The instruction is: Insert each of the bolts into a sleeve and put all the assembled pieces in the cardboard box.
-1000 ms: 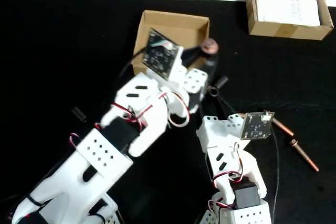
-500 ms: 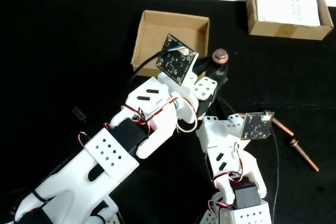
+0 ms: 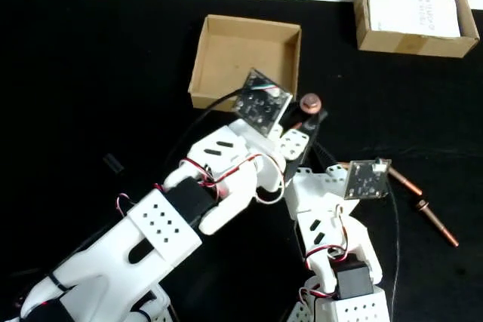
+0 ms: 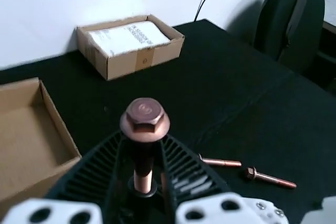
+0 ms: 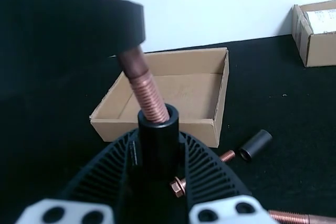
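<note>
Watching my left end effector (image 4: pixel 142 141) now: it is clamped on a copper hex-head bolt (image 4: pixel 144 120), fingers closed against the shank, head pointing up. My right end effector (image 5: pixel 156 150) is closed around a short black cylindrical sleeve (image 5: pixel 157 127), held upright. The bolt's threaded end sits tilted in the sleeve's mouth, though how deep it goes I cannot tell. From the high view, the bolt head shows just beside the near right corner of the open brown cardboard box (image 3: pixel 241 54), over the black worktop (image 3: pixel 90 73) rather than over the box itself. Off to the right of the arms, a loose copper bolt (image 3: pixel 436 224) lies on the worktop, with a second loose bolt (image 3: pixel 406 182) near it. A spare black sleeve (image 3: pixel 113 162) lies well apart on the left side. At the far right corner sits a smaller cardboard box holding white paper (image 3: pixel 411 44).
</note>
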Motion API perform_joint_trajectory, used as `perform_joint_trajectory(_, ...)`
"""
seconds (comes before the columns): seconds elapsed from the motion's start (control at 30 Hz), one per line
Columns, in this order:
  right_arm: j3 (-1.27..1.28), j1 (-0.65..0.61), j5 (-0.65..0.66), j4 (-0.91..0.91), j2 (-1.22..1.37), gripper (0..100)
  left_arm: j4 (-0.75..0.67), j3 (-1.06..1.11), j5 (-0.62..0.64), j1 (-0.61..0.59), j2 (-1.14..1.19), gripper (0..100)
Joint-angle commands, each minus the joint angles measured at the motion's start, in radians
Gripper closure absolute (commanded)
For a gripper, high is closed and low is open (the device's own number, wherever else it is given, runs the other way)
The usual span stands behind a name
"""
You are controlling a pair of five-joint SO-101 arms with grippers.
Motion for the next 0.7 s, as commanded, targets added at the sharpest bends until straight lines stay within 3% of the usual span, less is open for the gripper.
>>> perform_joint_trajectory(0.0, -0.021, -0.005, -0.006, -0.027, -0.008, 99.1, 0.005, 0.001, 0.015, 0.015, -0.002, 99)
perform_joint_trajectory(0.1, -0.021, -0.005, -0.006, -0.027, -0.008, 99.1, 0.011, 0.001, 0.009, 0.008, -0.002, 99)
perform_joint_trajectory(0.23, -0.031, -0.005, 0.074, -0.027, -0.008, 99.1, 0.060, 0.002, -0.133, 0.010, -0.002, 99)
perform_joint_trajectory(0.47, -0.031, -0.005, 0.141, -0.027, -0.008, 99.1, 0.203, 0.002, -0.233, 0.016, -0.001, 99)
perform_joint_trajectory(0.67, -0.027, -0.005, 0.141, -0.024, -0.008, 99.1, 0.275, 0.004, -0.250, 0.008, -0.001, 99)
